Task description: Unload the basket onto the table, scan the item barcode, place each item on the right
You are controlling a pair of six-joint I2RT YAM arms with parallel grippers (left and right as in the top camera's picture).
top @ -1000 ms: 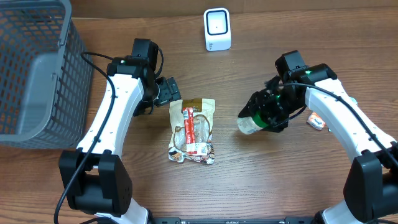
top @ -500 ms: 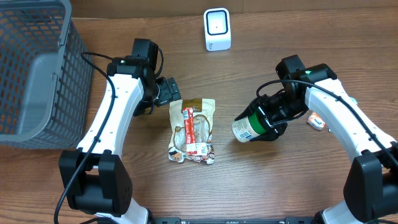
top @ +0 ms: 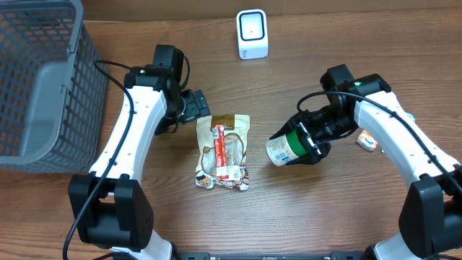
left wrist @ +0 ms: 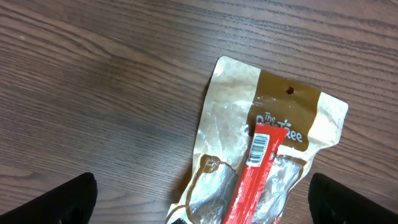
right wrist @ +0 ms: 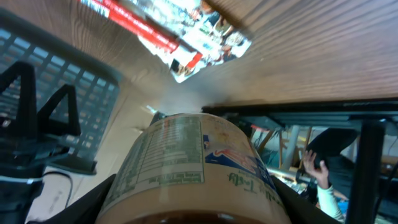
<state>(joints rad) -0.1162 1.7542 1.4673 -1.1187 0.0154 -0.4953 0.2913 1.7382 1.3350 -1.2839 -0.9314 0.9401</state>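
As the right gripper (top: 309,137) rolls its wrist over the last second, the labelled jar (top: 286,147) clamped between its fingers swings round. A pale end showed before; now the green-and-white label side faces up. The jar's free end points away from the gripper, toward the snack pouch (top: 224,150). The jaws are part-way closed around the jar body, the jar is off the table, and the grip looks firm. The right wrist view shows a nutrition panel on the label; the barcode itself can't be made out. The scanner (top: 252,34) sits ahead and to the left of this gripper, well apart, so the label isn't presented yet. I judge this as mid-reorientation, with the carry to the scanner not done. The left gripper (top: 195,105) hasn't moved: fingers spread wide, empty, hovering by the pouch's top edge. A red stick (left wrist: 257,167) with a barcode lies on the pouch. The wire basket (top: 83,79) is on its far side.
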